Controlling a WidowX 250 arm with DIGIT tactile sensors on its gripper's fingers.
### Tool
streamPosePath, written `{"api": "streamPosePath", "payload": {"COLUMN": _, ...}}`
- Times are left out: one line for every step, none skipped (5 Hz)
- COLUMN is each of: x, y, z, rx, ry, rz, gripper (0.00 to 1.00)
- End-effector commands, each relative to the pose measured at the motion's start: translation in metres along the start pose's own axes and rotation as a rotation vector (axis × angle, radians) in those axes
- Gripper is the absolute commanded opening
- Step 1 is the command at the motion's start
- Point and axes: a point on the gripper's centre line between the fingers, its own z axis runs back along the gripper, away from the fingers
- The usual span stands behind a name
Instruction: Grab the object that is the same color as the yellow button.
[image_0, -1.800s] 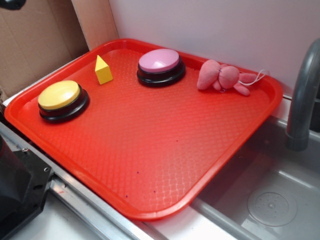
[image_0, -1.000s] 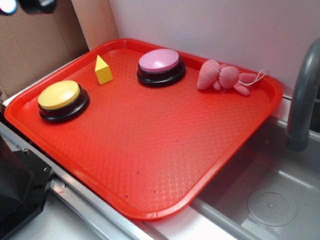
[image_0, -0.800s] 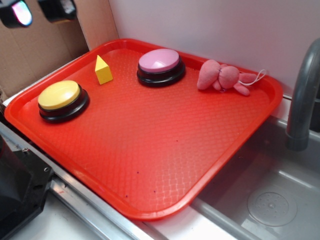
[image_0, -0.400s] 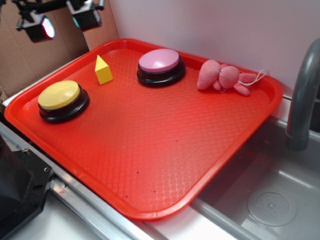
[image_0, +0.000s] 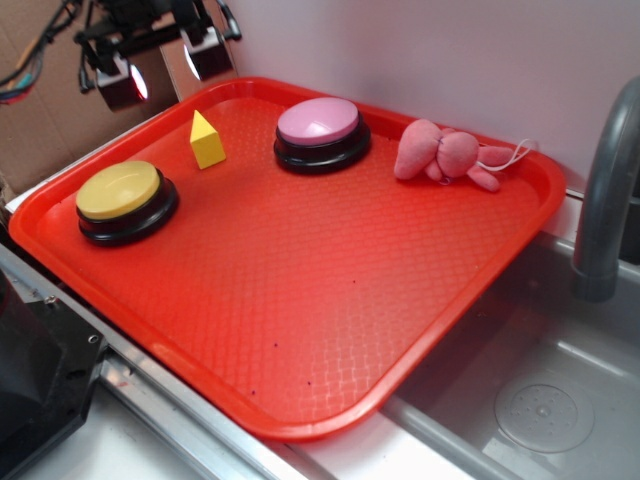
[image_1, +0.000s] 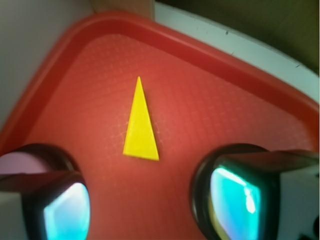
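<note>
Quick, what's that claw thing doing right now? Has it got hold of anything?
Gripper: open and empty, above the tray's far corner, not touching the yellow block.

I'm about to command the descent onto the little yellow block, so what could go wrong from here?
The end effector hangs open above the tray's back corner, left of the yellow block. Descending without shifting over could land a finger on the yellow button. The block's pointed top may slip out of a high grip. The yellow button sits close and could be bumped.

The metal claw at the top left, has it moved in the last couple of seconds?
Yes. The gripper has come in from the top-left corner, rightward and down toward the yellow block, which sits unmoved on the red tray.
</note>
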Motion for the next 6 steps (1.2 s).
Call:
{"api": "streamPosePath", "payload": {"x": 0.034, "y": 0.001, "z": -0.026, "rx": -0.042, "ry": -0.072, "rz": 0.071, "gripper": 1.0}}
{"api": "streamPosePath", "payload": {"x": 0.037, "y": 0.001, "z": -0.034, "rx": -0.048, "ry": -0.082, "rz": 0.077, "gripper": 1.0}}
{"api": "streamPosePath", "payload": {"x": 0.04, "y": 0.005, "z": -0.044, "rx": -0.063, "ry": -0.076, "rz": 0.097, "gripper": 1.0}}
{"api": "streamPosePath", "payload": {"x": 0.039, "y": 0.006, "z": -0.051, "rx": -0.078, "ry": -0.032, "rz": 0.086, "gripper": 1.0}}
{"api": "streamPosePath", "payload": {"x": 0.038, "y": 0.006, "z": -0.057, "rx": -0.066, "ry": -0.019, "rz": 0.097, "gripper": 0.35}}
{"api": "streamPosePath", "payload": {"x": 0.036, "y": 0.005, "z": -0.062, "rx": -0.047, "ry": -0.01, "rz": 0.091, "gripper": 0.0}}
